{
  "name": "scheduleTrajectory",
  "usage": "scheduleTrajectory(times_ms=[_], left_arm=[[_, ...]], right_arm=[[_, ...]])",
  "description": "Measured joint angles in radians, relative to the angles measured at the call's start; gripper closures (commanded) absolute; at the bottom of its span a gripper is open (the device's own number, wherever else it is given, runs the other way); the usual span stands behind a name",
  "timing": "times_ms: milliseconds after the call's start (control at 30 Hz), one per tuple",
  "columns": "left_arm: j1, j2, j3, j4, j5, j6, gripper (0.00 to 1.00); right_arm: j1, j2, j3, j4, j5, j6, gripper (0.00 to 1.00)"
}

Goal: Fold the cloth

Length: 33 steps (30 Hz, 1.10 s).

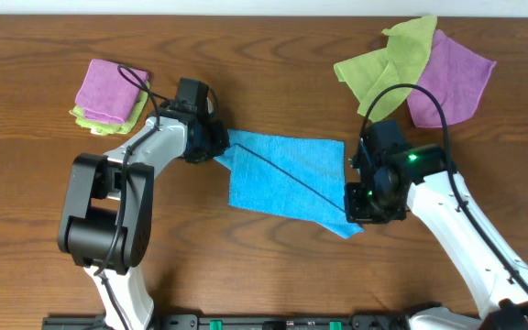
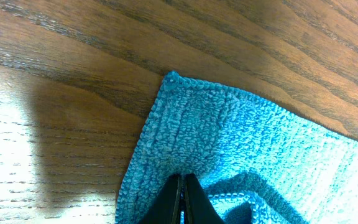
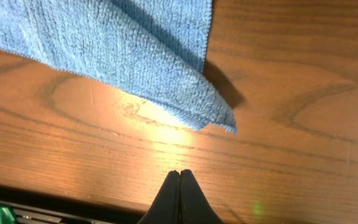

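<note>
Overhead looks straight down; both wrist views hover close, sharing the cloth (image 1: pixel 287 174).

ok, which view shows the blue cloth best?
Overhead: nearly the whole cloth shows, with its outline on the table. Only the ends under the arms are hidden. Left wrist shows just one corner and the pile around it. Right wrist shows only a folded corner tip and part of one edge.

The surface (image 1: pixel 273 266) was dark brown wood with strong grain, catching a bright glare (image 3: pixel 166 127) toward its near edge. Beyond the far edge ran a pale strip (image 1: pixel 246 7), possibly wall or floor.
</note>
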Motion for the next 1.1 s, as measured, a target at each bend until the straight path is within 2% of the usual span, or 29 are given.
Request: scheduleTrajectory(times_ms=[233,500,667,733,900,1100], left_arm=[[0.0,0.0,0.0,0.0,0.0,0.0,0.94],[0.002,0.0,0.0,-0.003,0.008,0.0,0.94],[0.015,-0.004,0.01,-0.064,0.018,0.002,0.94],[0.028,-0.018,0.012,-0.111,0.011,0.012,0.84],[0.062,-0.14,0.025,-0.21,-0.006,0.045,0.68],[0.052,-0.37,0.057,-0.391,-0.006,0.102,0.74]], right_arm=[[0.113,0.0,0.0,0.021,-0.012,0.003,0.98],[0.139,0.017,0.001,0.321,0.085,0.052,0.99],[0.11,0.127,0.002,0.451,0.104,0.06,0.99],[0.093,0.179,0.002,0.491,0.105,0.063,0.99],[0.049,0.251,0.002,0.578,0.107,0.064,0.99],[0.007,0.322,0.002,0.723,0.091,0.071,0.98]])
